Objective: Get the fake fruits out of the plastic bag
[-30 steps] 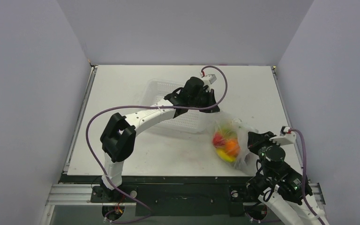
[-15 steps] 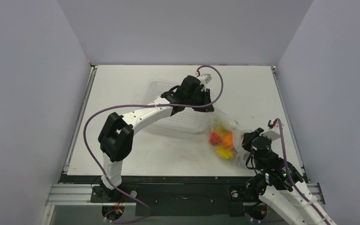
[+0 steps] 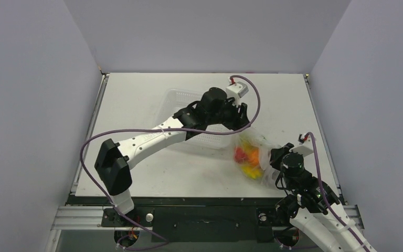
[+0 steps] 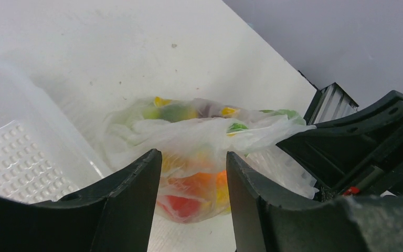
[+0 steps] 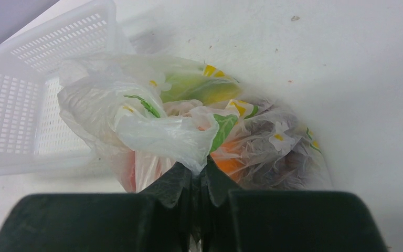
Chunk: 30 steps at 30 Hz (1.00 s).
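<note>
The clear plastic bag (image 3: 252, 157) lies on the white table at the right front, next to the basket. The fake fruits are inside it: red (image 4: 181, 205), orange (image 5: 231, 164), a green pear (image 5: 189, 86) and dark purple grapes (image 5: 288, 163) show through the film. My right gripper (image 5: 198, 169) is shut on a bunched fold of the bag at its near right side (image 3: 273, 160). My left gripper (image 4: 193, 181) is open and empty, hovering just behind the bag (image 3: 241, 123), with the bag showing between its fingers.
The white perforated basket (image 3: 176, 97) stands behind and left of the bag, partly under my left arm; its wall shows in the left wrist view (image 4: 10, 147) and the right wrist view (image 5: 26, 105). Grey walls enclose the table on three sides.
My left gripper has risen a little just behind the bag. My right gripper shifted left with the bag one second ago and has held still since.
</note>
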{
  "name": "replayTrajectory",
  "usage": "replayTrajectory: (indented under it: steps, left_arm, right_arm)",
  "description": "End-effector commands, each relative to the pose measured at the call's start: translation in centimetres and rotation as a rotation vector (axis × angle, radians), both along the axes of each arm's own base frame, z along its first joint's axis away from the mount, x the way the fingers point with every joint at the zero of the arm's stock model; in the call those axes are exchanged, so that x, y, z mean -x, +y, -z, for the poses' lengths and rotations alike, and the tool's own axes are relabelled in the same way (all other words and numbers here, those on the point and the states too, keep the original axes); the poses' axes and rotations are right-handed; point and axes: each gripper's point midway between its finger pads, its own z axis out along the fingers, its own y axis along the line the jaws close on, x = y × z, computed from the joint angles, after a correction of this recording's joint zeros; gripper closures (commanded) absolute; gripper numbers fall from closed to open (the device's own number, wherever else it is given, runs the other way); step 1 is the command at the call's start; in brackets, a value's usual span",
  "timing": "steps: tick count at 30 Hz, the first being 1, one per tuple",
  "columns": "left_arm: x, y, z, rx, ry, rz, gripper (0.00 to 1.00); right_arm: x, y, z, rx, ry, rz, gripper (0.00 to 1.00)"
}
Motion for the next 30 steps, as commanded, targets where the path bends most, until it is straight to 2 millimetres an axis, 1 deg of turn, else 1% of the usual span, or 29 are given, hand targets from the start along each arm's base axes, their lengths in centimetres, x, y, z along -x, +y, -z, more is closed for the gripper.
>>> replayTrajectory:
  steps: [1, 2, 3, 4, 5, 6, 12, 16, 17, 18, 19, 20, 21, 22, 23, 24, 25, 26, 27, 28, 29, 30]
  left_arm:
    - [0.4, -3.3, 0.6, -0.063, -0.055, 0.08, 0.54]
    - [0.3, -3.8, 2.0, -0.094, -0.047, 0.089, 0.54]
    - [0.3, -4.1, 1.9, -0.104, -0.048, 0.094, 0.54]
    - [0.2, -4.5, 3.0, -0.131, -0.045, 0.1, 0.54]
    - [0.3, -4.5, 3.2, -0.147, -0.041, 0.1, 0.54]
    - [0.3, -4.8, 4.1, -0.169, -0.038, 0.105, 0.54]
    - [1.4, -5.8, 5.7, -0.178, -0.008, 0.138, 0.55]
    - [1.6, -6.5, 5.7, -0.157, 0.012, 0.153, 0.63]
    - [1.5, -6.5, 5.9, -0.159, 0.018, 0.141, 0.69]
    - [1.3, -6.5, 5.6, -0.161, 0.019, 0.129, 0.75]
    - [0.6, -6.3, 5.8, -0.169, 0.023, 0.096, 0.89]
    - [-0.3, -6.0, 5.2, -0.174, 0.013, 0.053, 0.96]
    - [-0.8, -5.9, 5.2, -0.174, 0.023, 0.021, 1.0]
    - [-1.9, -5.5, 4.5, -0.163, 0.026, -0.033, 1.0]
    - [-2.5, -5.3, 4.2, -0.154, 0.03, -0.063, 1.0]
    - [-3.8, -4.7, 3.8, -0.132, 0.044, -0.125, 1.0]
    - [-4.3, -4.4, 3.0, -0.107, 0.046, -0.155, 1.0]
    - [-5.3, -4.0, 2.9, -0.065, 0.071, -0.192, 1.0]
    - [-5.3, -3.5, 3.1, -0.048, 0.088, -0.203, 1.0]
    - [-6.1, -3.4, 1.3, 0.037, 0.095, -0.216, 1.0]
    - [-6.1, -3.0, 2.1, 0.048, 0.118, -0.219, 1.0]
    - [-6.5, -3.0, 0.8, 0.12, 0.132, -0.215, 1.0]
  right_arm:
    - [-0.4, 0.3, -1.6, -0.013, -0.047, -0.019, 1.0]
    - [-0.4, 0.4, -1.7, -0.015, -0.05, -0.024, 1.0]
    - [-0.4, 0.4, -1.9, -0.013, -0.052, -0.025, 1.0]
    - [-0.4, 0.3, -2.0, -0.014, -0.056, -0.024, 1.0]
    - [-0.4, 0.3, -2.1, -0.013, -0.059, -0.024, 1.0]
    - [-0.4, 0.3, -2.2, -0.013, -0.061, -0.023, 1.0]
    - [-0.3, 0.2, -1.9, -0.009, -0.057, -0.024, 1.0]
    - [-0.4, 0.5, -1.8, -0.007, -0.048, -0.035, 1.0]
    - [-0.4, 0.5, -1.8, -0.007, -0.048, -0.04, 1.0]
    - [-0.4, 0.6, -1.9, -0.007, -0.048, -0.042, 1.0]
    - [-0.3, 0.6, -2.1, -0.01, -0.052, -0.045, 1.0]
    - [-0.3, 0.6, -2.2, -0.015, -0.055, -0.045, 1.0]
    - [-0.2, 0.7, -2.6, -0.023, -0.062, -0.048, 1.0]
    - [-0.2, 0.7, -2.7, -0.03, -0.066, -0.05, 1.0]
    - [-0.1, 0.7, -3.1, -0.04, -0.079, -0.05, 1.0]
    - [0.2, 0.5, -3.3, -0.05, -0.089, -0.045, 1.0]
    - [0.3, 0.1, -3.6, -0.056, -0.101, -0.031, 1.0]
    - [0.7, -0.2, -4.0, -0.073, -0.118, -0.019, 1.0]
    - [0.9, -0.7, -4.3, -0.078, -0.136, 0.0, 1.0]
    - [1.3, -1.5, -5.0, -0.099, -0.173, 0.026, 1.0]
    - [1.5, -1.9, -5.3, -0.11, -0.193, 0.042, 1.0]
    - [1.9, -2.7, -5.9, -0.136, -0.228, 0.076, 1.0]
